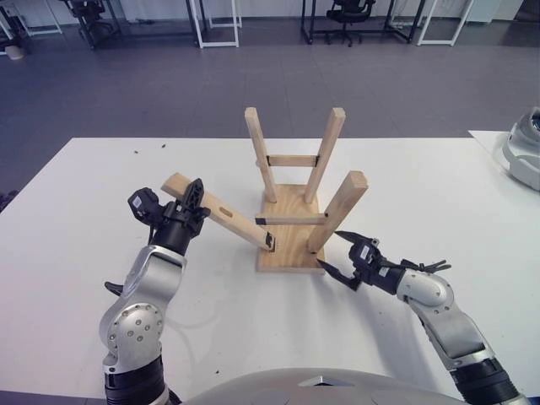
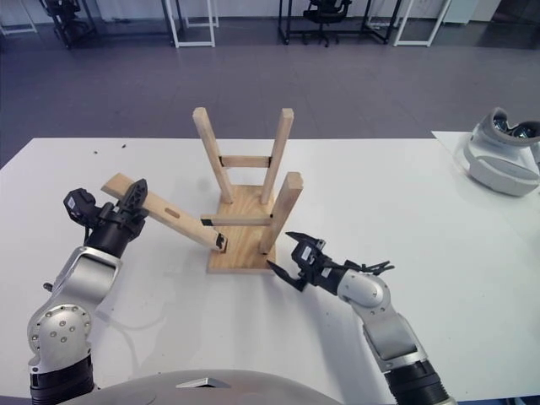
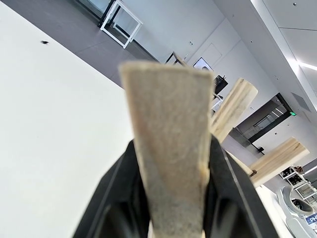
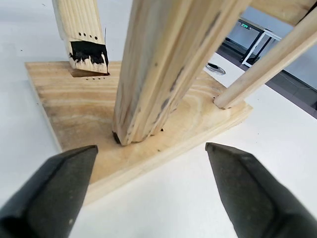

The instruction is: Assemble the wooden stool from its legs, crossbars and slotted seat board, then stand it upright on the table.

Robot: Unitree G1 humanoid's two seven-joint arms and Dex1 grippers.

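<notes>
Left gripper (image 1: 196, 199) jaws clamping tilted leg (image 1: 232, 221), right gripper (image 1: 329, 248) jaws spread beside seat board (image 1: 287, 250)

Head stereo pair looks down over the table (image 1: 422, 194); wrist cameras face stool (image 4: 158, 74) closely.

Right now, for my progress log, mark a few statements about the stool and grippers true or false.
1. The left gripper is shut on a tilted leg. True.
2. Four legs stand upright in the seat. False: three stand; the fourth leans.
3. The right gripper is open. True.
4. The right gripper holds a crossbar. False: it holds nothing.
5. The seat lies flat on the table, legs pointing up. True.
</notes>
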